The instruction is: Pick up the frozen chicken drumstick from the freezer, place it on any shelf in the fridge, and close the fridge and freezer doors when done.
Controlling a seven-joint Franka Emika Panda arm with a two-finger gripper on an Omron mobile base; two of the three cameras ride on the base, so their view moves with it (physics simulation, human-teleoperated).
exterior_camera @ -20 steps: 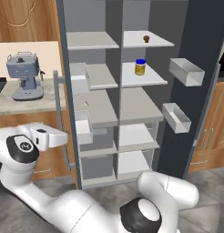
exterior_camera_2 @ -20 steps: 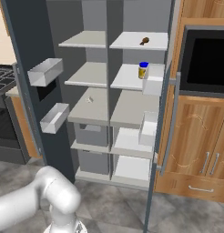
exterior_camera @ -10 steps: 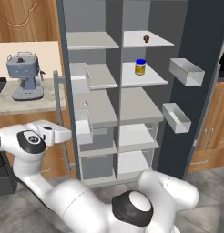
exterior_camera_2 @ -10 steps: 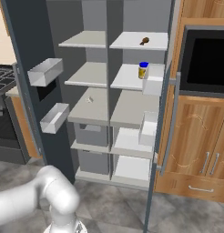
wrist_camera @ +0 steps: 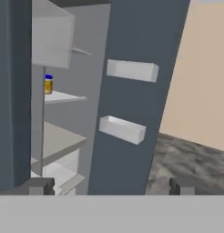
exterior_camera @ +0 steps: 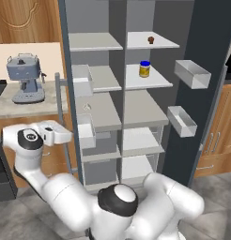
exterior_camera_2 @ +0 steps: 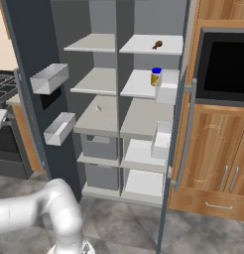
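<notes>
- Doors of the tall dark grey side-by-side unit are seen standing wide open, with the freezer [exterior_camera: 96, 93] on the left half and the fridge [exterior_camera: 145, 93] on the right half.
- The frozen chicken drumstick [exterior_camera: 150, 40] is seen as a small dark brown lump lying on the shelf [exterior_camera: 157, 44], the uppermost board of the fridge half; it is also visible there in the right base view [exterior_camera_2: 157, 45].
- A yellow jar with a blue lid [exterior_camera: 144, 69] is seen upright on the next fridge board below, well apart from the drumstick.
- Two pale door bins [exterior_camera: 192, 74] are carried on the inner face of the open fridge door, one above the other.
- The gripper [wrist_camera: 111, 184] is shown empty with its two dark fingertips [wrist_camera: 41, 185] spread wide apart; nothing is held between them.
- In the left base view the hand is held low at the left, just beside the open freezer door and well apart from the drumstick.
- A grey coffee machine [exterior_camera: 26, 77] is set on the counter [exterior_camera: 9, 105] to the left of the unit.
- A black oven [exterior_camera_2: 224, 67] is set in the wooden cabinet [exterior_camera_2: 213, 158] to the right.
</notes>
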